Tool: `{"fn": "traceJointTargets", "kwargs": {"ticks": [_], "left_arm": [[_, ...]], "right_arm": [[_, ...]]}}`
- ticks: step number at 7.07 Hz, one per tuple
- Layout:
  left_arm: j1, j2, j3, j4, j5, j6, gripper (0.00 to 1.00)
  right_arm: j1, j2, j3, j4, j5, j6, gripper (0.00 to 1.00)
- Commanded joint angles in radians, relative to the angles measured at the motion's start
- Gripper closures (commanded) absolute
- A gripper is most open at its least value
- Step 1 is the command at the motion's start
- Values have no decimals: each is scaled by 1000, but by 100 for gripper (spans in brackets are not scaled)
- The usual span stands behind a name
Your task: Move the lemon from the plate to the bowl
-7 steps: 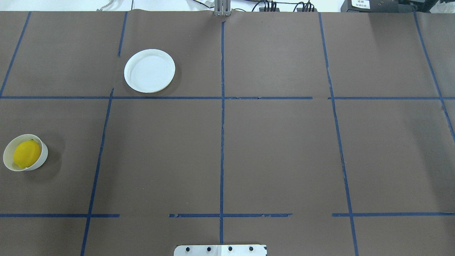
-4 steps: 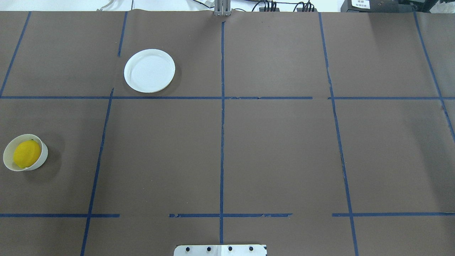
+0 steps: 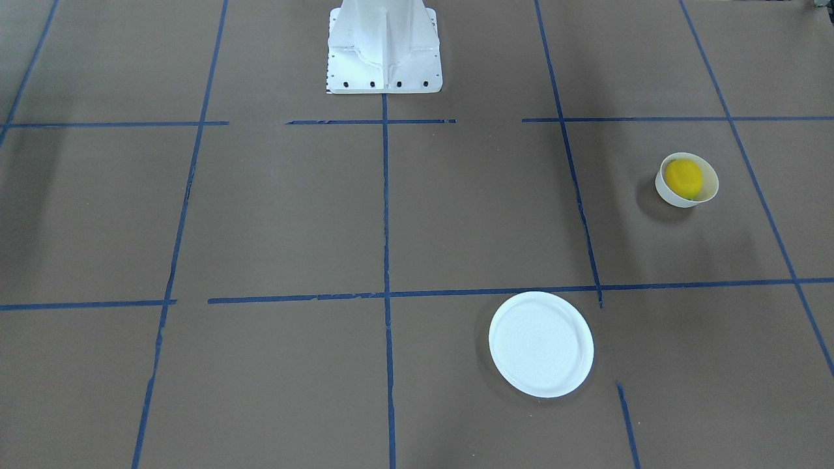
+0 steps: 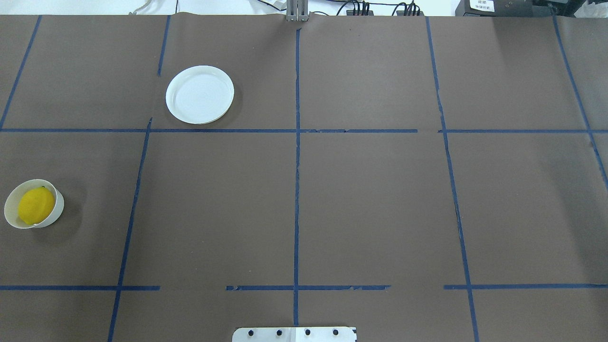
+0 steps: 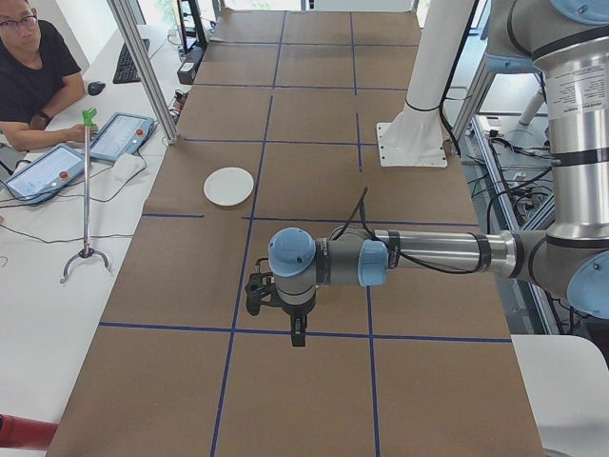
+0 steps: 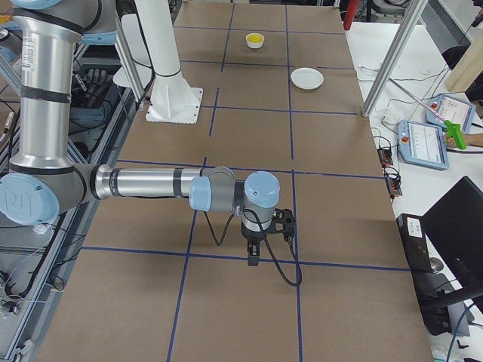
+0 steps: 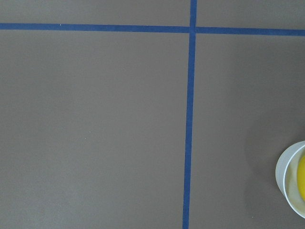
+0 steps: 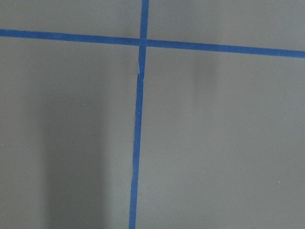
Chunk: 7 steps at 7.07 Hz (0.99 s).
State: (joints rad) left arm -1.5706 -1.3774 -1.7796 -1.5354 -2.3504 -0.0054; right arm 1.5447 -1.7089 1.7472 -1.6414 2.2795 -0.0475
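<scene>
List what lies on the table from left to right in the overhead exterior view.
bowl with the lemon inside it → plate, empty → robot's base plate at the bottom edge.

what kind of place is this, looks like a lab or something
Most likely a robotics lab or test cell, not a home: a table covered in brown paper with a blue tape grid, a robot arm over it, and an operator beside control tablets.
</scene>
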Motion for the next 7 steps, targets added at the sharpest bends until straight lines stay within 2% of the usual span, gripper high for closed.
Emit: {"fn": "traceJointTargets", "kwargs": {"ticks": [1,7], "left_arm": [[0,-5,2,-6,-1,39,0],[0,-17,2,-5,-4,45,0]], "right_arm": [[0,0,0,0,0,0,0],[0,0,0,0,0,0,0]]}}
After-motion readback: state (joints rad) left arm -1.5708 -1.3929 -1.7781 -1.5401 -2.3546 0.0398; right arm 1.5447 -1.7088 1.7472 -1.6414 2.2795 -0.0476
